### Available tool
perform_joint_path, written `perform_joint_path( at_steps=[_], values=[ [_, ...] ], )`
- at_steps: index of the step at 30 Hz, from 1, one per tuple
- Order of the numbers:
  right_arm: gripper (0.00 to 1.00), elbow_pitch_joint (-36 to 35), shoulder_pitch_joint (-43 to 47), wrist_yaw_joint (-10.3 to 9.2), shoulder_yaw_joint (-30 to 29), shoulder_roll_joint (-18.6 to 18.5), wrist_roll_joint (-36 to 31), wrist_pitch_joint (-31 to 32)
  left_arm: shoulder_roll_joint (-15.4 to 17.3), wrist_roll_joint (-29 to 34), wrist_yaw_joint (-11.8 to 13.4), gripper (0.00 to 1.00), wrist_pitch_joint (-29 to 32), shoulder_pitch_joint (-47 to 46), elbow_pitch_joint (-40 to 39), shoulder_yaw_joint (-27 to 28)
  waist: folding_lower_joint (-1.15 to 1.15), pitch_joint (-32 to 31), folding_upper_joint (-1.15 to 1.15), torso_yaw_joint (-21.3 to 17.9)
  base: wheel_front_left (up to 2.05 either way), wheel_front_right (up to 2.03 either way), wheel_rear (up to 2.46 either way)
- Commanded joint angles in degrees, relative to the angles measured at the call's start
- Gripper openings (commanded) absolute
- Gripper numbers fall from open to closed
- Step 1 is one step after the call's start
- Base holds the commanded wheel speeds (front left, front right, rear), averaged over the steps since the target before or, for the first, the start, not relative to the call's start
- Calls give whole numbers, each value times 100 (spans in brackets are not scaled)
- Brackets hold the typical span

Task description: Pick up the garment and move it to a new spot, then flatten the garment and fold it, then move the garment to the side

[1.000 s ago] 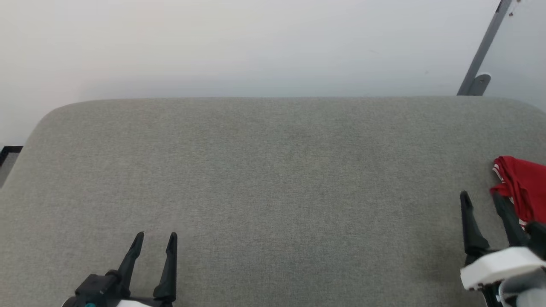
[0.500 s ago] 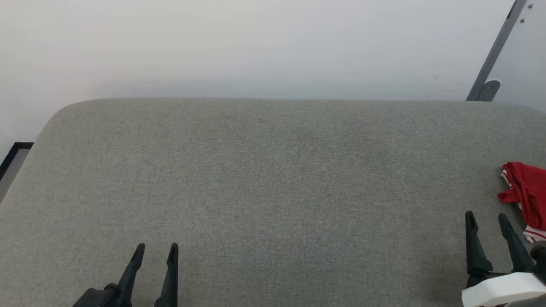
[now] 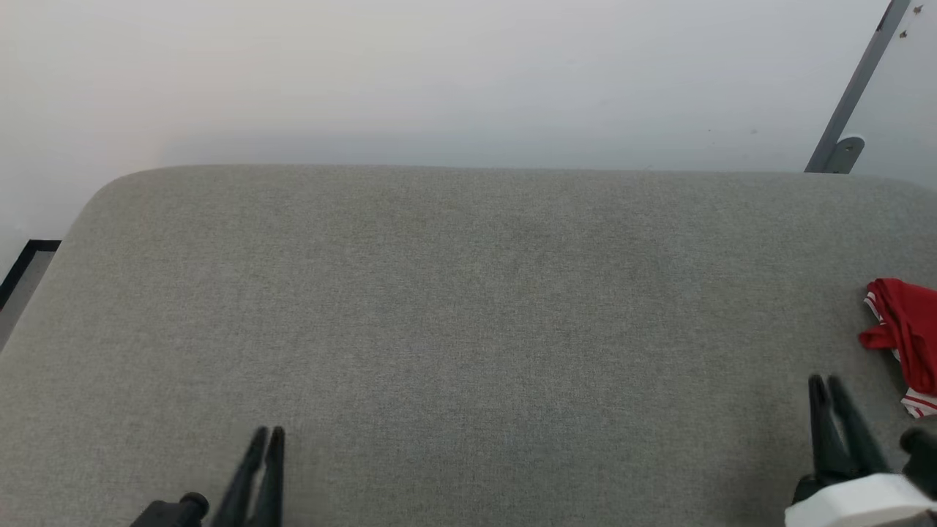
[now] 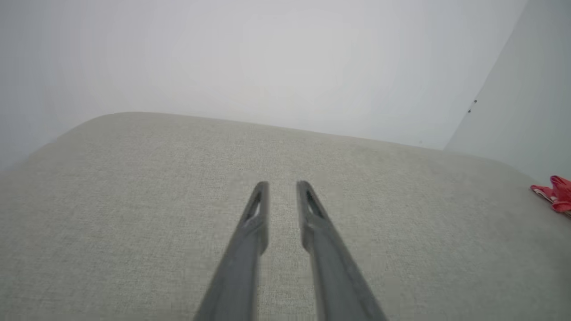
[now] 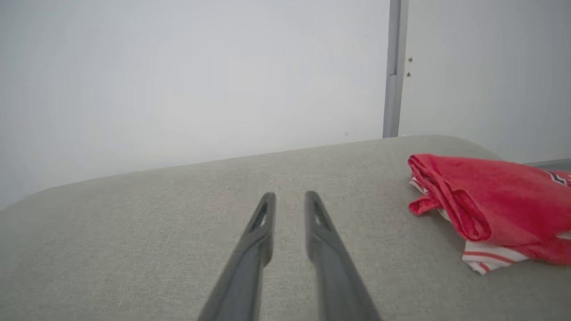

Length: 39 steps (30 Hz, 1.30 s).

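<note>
Here the garment [image 3: 904, 333] lies untouched, right of the right hand [image 3: 824, 383].

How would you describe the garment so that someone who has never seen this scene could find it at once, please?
On the broad grey padded surface before the pale wall, look to the right edge, just beyond the right gripper. The garment lies there bunched: bright red cloth with red-and-white striped trim, unlike anything else on the plain grey.
</note>
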Motion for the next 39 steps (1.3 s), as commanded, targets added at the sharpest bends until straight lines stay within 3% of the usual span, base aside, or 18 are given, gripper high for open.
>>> perform_joint_path(
  at_steps=[1, 3, 23, 39],
  values=[
    [0, 18, 3, 0, -2, 9, 17, 11, -10, -18, 0, 0, 3, 3, 16, -3, 0, 0, 0, -1, 0, 0, 0],
    [0, 128, 69, 0, 5, 61, 17, 20, -54, -18, 0, 0, 7, 4, 123, -17, 0, 1, 0, -2, 0, 0, 0],
    [0, 137, -195, 0, 16, 191, 1988, 536, -80, -2142, 4, 0, 472, -440, 341, 145, 0, 21, 0, -86, 0, 0, 0],
    [0, 142, -352, 0, 28, 269, 3138, 835, -116, -3346, 4, 0, 765, -702, 453, 266, 0, 35, 0, -145, 0, 0, 0]
  ],
)
